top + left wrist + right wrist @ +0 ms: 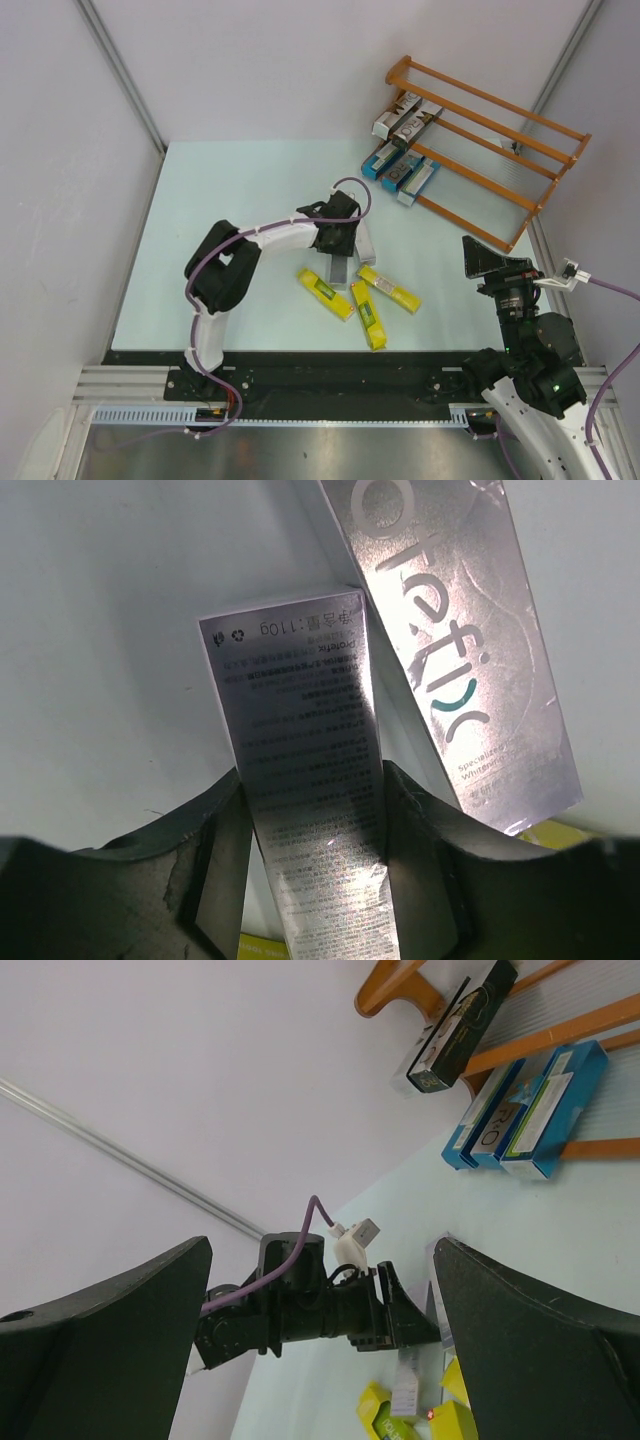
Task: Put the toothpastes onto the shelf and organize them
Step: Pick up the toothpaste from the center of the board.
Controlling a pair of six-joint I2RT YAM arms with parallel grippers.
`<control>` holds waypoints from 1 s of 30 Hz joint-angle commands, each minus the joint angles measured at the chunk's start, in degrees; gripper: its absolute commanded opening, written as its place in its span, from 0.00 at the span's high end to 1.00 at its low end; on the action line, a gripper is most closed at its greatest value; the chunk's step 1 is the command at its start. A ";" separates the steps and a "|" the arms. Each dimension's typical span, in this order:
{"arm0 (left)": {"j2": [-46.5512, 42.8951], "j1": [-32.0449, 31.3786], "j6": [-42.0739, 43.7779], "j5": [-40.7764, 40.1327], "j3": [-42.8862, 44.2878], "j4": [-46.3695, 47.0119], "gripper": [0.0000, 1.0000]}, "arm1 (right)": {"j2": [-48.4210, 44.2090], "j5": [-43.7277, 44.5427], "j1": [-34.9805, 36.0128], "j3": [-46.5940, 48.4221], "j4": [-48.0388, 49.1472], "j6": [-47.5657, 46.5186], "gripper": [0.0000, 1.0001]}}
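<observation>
The pale table [200, 250] filled the middle of the overhead view, and the orange-brown shelf [520, 135] stood at its upper right, slanting down toward the right edge. On the shelf's left end lay the sorted cartons: two dark-and-silver toothpastes [408, 117] on the upper rails and blue ones [400, 170] side by side on the lower rails.

The left arm [225, 275] reached from the lower left up to the frame's centre, its gripper [337, 240] pointing down over a silver-grey carton [338, 268]. In the left wrist view that carton [310, 810] ran between the two dark fingers [215, 870], which sat just beside its long edges; I could not tell whether they were pressing on it yet. A second silver carton [460, 650] lay at an angle in the upper right of that view, touching the first one's far corner.

Three yellow cartons [370, 315] lay loose below centre, fanned out and near each other.

The right gripper [492, 258] hung at the lower right of the overhead view, its fingers [110, 1350] spread wide with nothing between them.
</observation>
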 commanded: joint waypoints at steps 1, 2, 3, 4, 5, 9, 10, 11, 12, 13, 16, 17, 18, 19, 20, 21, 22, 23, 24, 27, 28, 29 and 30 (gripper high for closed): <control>-6.13 -0.34 3.02 -0.42 1.64 -1.16 0.47 | 0.28 0.64 0.09 1.34 0.77 -0.56 0.00; -7.01 -0.35 3.37 -0.07 1.29 -0.98 0.48 | 0.19 0.55 0.18 1.34 0.86 -0.56 0.00; -9.10 -0.35 3.46 0.20 0.94 -0.72 0.48 | 0.19 0.46 0.18 1.34 0.86 -0.56 0.00; -10.00 -0.35 3.55 0.63 0.24 -0.28 0.47 | 0.10 0.46 0.09 1.34 0.77 -0.47 0.00; -11.05 -0.35 3.98 0.99 -0.29 -0.01 0.48 | 0.28 0.29 0.09 1.34 0.86 -0.38 0.00; -17.98 -0.52 4.43 2.65 -3.19 1.13 0.48 | 0.54 -0.24 0.09 1.34 1.12 -0.12 0.00; -19.39 -0.61 4.60 3.36 -3.72 2.09 0.48 | 0.71 -0.24 0.18 1.34 1.30 -0.20 0.01; -20.45 -0.78 5.04 4.58 -4.16 2.62 0.48 | 0.89 -0.85 0.01 1.34 1.47 -0.21 0.00; -21.59 -1.05 5.30 5.38 -4.77 3.58 0.48 | 1.59 -1.12 0.09 1.43 1.65 -0.21 0.00; -23.69 -1.83 5.83 6.95 -4.87 3.94 0.48 | 2.03 -1.47 0.09 1.34 2.26 -0.03 0.00; -27.22 -4.46 7.14 7.84 -4.69 4.73 0.48 | 4.13 -3.40 0.09 1.34 3.58 0.41 0.00; -28.10 -5.17 7.41 7.85 -4.61 5.08 0.48 | 4.75 -4.45 0.09 1.34 3.85 0.50 0.00; -28.89 -5.88 7.68 8.02 -4.34 5.61 0.48 | 5.37 -5.07 0.18 1.34 4.28 0.50 0.00; -29.51 -7.10 8.11 8.02 -4.34 6.05 0.48 | 6.16 -5.77 0.09 1.34 5.07 0.58 0.00; -31.00 -7.63 8.55 8.28 -4.34 6.40 0.48 | 7.30 -7.08 0.09 1.34 5.51 0.59 0.00; -31.36 -8.25 8.99 8.20 -3.99 6.58 0.48 | 8.09 -7.71 0.09 1.34 5.95 0.59 0.00; -31.88 -9.21 9.52 8.02 -3.64 6.32 0.48 | 8.71 -9.10 0.09 1.34 6.74 0.50 0.00; -32.50 -9.48 9.61 7.93 -3.46 6.23 0.48 | 9.93 -9.73 0.09 1.34 7.27 0.41 0.00; -32.94 -9.83 9.70 7.85 -3.11 6.32 0.48 | 10.47 -10.34 0.09 1.43 7.62 0.32 0.00; -33.73 -11.07 10.05 8.37 -2.76 6.93 0.48 | 12.66 -13.33 0.09 1.34 9.82 0.15 0.00; -33.82 -11.68 10.40 8.46 -2.67 6.93 0.48 | 13.37 -14.73 0.09 1.34 10.78 0.06 0.00; -33.91 -12.03 10.58 8.55 -2.32 6.85 0.48 | 14.24 -15.18 0.01 1.43 11.31 0.41 0.00; -33.91 -12.38 10.84 8.46 -2.15 6.93 0.48 | 14.95 -15.62 0.01 1.34 11.93 0.50 0.00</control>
